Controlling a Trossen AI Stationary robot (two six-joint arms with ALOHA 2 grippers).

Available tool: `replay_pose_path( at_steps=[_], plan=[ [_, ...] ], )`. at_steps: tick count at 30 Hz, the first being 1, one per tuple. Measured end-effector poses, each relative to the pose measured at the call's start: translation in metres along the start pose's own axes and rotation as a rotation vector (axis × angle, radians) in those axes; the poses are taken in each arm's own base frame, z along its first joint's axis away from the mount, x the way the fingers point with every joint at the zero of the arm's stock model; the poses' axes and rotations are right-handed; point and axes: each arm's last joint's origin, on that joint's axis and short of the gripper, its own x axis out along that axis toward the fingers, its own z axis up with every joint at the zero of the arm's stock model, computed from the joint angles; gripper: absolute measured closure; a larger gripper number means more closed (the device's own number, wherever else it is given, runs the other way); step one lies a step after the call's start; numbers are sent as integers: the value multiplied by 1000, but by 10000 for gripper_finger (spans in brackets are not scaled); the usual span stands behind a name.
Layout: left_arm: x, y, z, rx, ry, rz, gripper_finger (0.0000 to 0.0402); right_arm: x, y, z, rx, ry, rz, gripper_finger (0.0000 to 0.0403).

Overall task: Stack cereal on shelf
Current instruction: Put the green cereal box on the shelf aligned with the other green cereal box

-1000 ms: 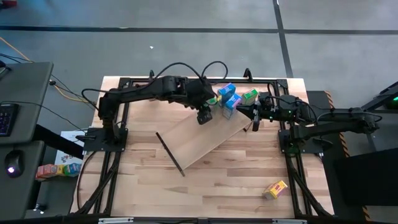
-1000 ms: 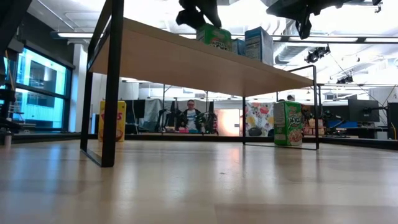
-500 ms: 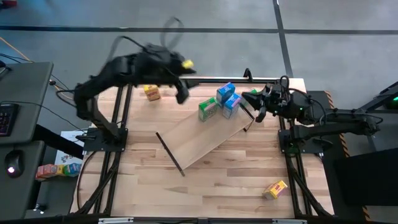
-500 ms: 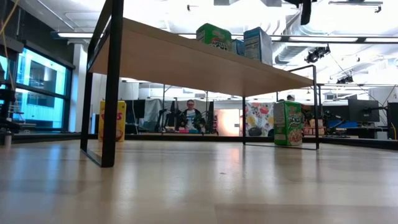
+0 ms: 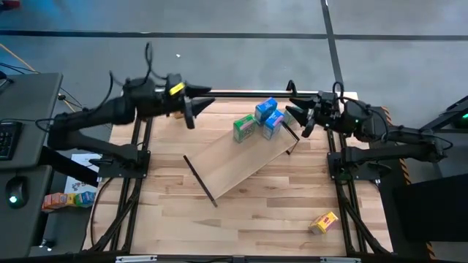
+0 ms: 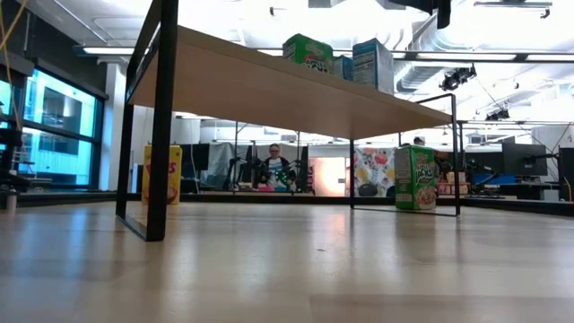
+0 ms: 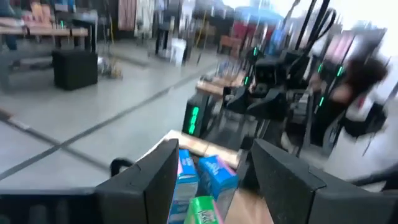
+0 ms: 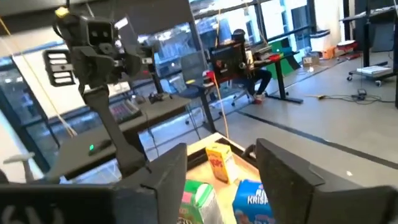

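a robotics lab or open workshop hall. the plank-striped table (image 5: 241, 212) stands on grey concrete floor (image 5: 219, 66) crossed by dark lines. at nine o'clock sits a desk with a keyboard (image 5: 6, 139). beyond the table are long ceiling lights (image 6: 117, 50), exposed ducts, big windows (image 6: 54, 135), a seated person (image 6: 273, 166) at a workstation, office chairs and monitors (image 8: 227, 59).
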Motion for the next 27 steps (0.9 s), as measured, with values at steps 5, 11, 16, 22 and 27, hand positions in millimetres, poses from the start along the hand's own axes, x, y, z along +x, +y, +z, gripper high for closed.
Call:
replay_pose_path(
  at_steps=[5,11,16,22,27],
  plan=[
    [-20,12,-39,-97,-150,-3,211,-2,-2,7,23,56,-72,206],
    [-37,18,-49,-128,-200,38,211,-2,-26,31,219,227,-536,205],
    [-42,21,-44,-96,-227,54,211,5,-53,30,348,455,-881,205],
    [-42,23,-45,-91,-217,36,211,22,-81,-15,559,606,-1167,205],
    [-42,22,-45,-87,-205,14,211,40,-98,-41,721,495,-1244,205]
  ],
)
